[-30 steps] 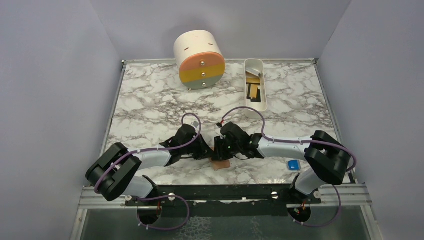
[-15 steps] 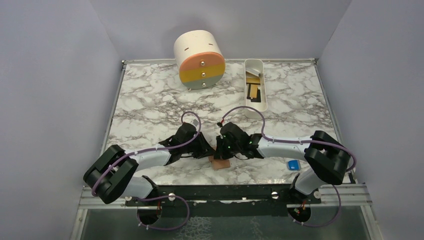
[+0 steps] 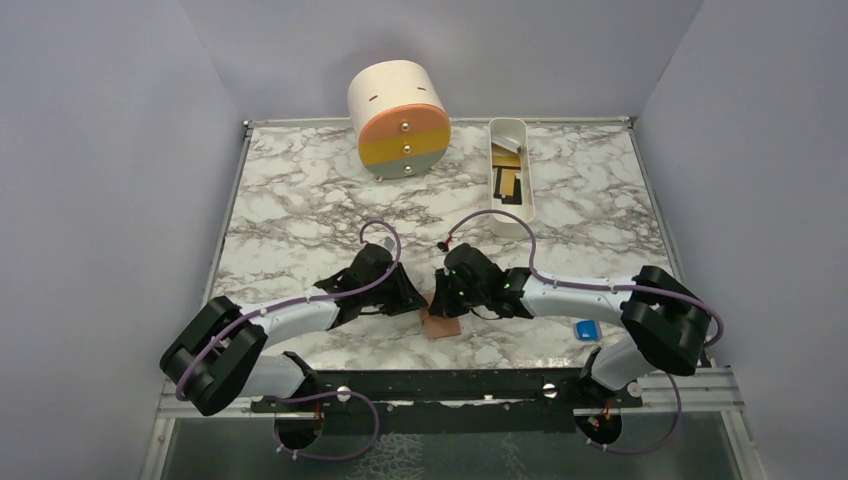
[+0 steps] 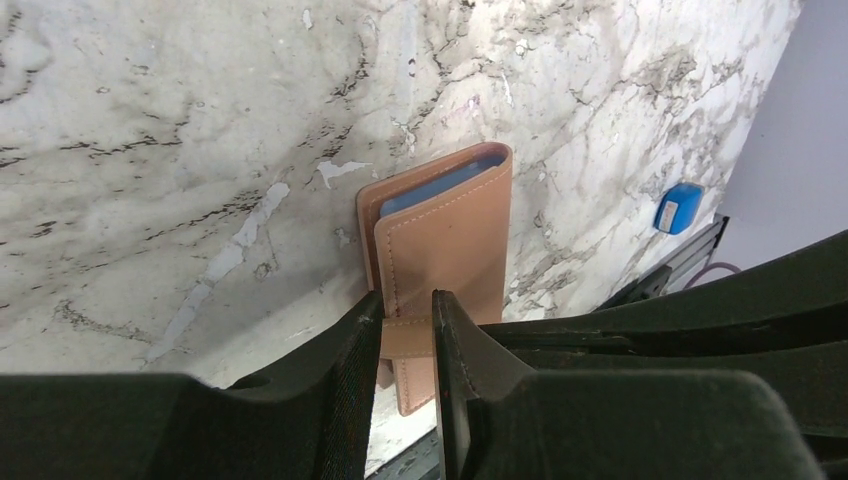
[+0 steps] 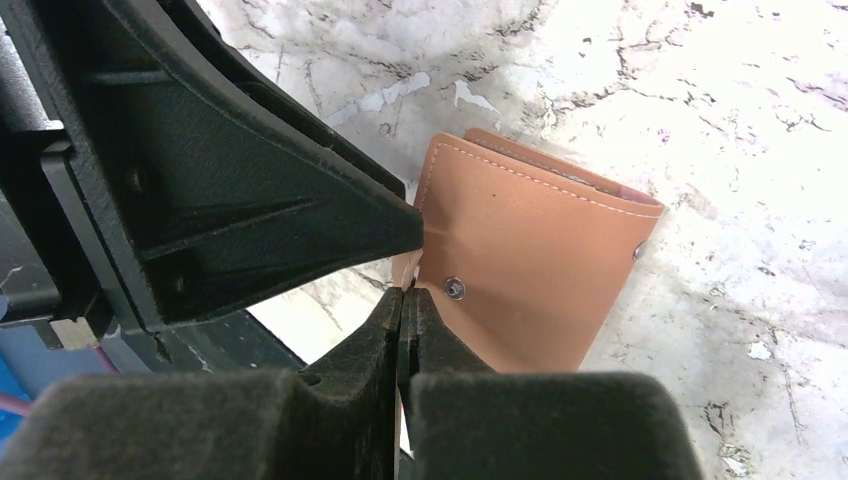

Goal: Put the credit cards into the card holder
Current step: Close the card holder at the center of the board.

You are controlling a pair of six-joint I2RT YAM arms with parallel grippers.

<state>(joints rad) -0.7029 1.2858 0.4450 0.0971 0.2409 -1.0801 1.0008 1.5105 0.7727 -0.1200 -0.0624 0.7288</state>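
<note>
Elbows swung outward; left gripper (image 4: 407, 305) sat parted astride the folded card holder (image 4: 445, 240), right gripper (image 5: 402, 295) clamped shut; credit cards (image 3: 508, 182) still lay in the tray (image 3: 513, 226).

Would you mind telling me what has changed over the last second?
The right gripper has shut, seemingly pinching the snap tab of the card holder, and the left elbow and right elbow swung outward. The left gripper straddles that tab, jaws apart. The card holder, white tray and blue block stayed put.
</note>
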